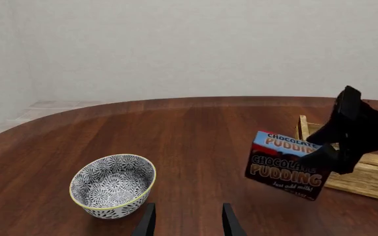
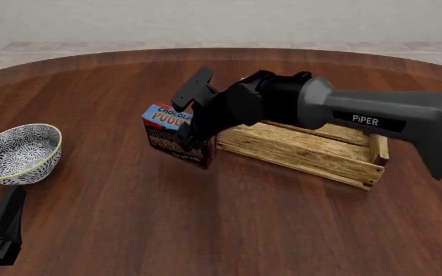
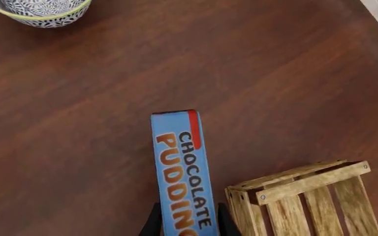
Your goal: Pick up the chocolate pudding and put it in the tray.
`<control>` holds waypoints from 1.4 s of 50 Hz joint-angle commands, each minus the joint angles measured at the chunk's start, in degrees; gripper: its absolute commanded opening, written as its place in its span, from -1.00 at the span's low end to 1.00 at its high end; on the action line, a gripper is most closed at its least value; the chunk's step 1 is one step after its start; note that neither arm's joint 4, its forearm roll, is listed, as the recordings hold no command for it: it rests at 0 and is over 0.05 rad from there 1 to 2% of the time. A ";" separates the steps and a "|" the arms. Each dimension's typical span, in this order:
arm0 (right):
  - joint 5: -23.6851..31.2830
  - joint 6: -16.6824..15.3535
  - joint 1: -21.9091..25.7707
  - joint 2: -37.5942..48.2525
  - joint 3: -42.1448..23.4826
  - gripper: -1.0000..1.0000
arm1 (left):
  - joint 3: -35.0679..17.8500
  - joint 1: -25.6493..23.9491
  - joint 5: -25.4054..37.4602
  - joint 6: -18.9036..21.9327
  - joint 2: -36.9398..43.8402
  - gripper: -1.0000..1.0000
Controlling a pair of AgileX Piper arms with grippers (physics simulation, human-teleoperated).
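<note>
The chocolate pudding (image 2: 168,133) is a small carton with a blue top and a dark brown front. My right gripper (image 2: 193,131) is shut on it and holds it tilted, low over the table, just off the left end of the tray (image 2: 305,150). The tray is a light wooden slatted crate. The carton (image 1: 286,164) and the crate (image 1: 367,178) also show in the left wrist view. The right wrist view shows the carton's blue top (image 3: 181,167) between the fingers, beside the crate's corner (image 3: 307,199). My left gripper (image 1: 187,222) is open and empty, near the table's front left.
A black-and-white patterned bowl (image 2: 18,152) with a yellow rim stands at the left of the table, just ahead of my left gripper (image 2: 2,230). It also shows in the left wrist view (image 1: 113,187) and the right wrist view (image 3: 41,10).
</note>
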 commanded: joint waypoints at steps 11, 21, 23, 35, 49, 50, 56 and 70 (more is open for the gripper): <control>5.66 -5.69 -4.56 -14.35 2.95 -1.00 | 0.00 0.00 0.00 0.00 0.00 1.00; 7.86 -8.62 -9.11 -19.91 4.38 -1.00 | 0.00 0.00 0.00 0.00 0.00 1.00; 7.79 -9.67 -10.21 -20.90 5.21 -1.00 | 0.00 0.00 0.00 0.00 0.00 1.00; 8.10 -12.21 -15.98 -24.71 7.84 -1.00 | 0.00 0.00 0.00 0.00 0.00 1.00; 7.21 -13.59 -20.13 -26.69 10.62 -1.00 | 0.00 0.00 0.00 0.00 0.00 1.00; 6.99 -13.68 -20.41 -26.85 11.04 -1.00 | 0.00 0.00 0.00 0.00 0.00 1.00; 6.35 -13.50 -21.50 -26.92 12.32 -1.00 | 0.00 0.00 0.00 0.00 0.00 1.00; 5.23 -13.37 -23.23 -26.57 13.19 -1.00 | 0.00 0.00 0.00 0.00 0.00 1.00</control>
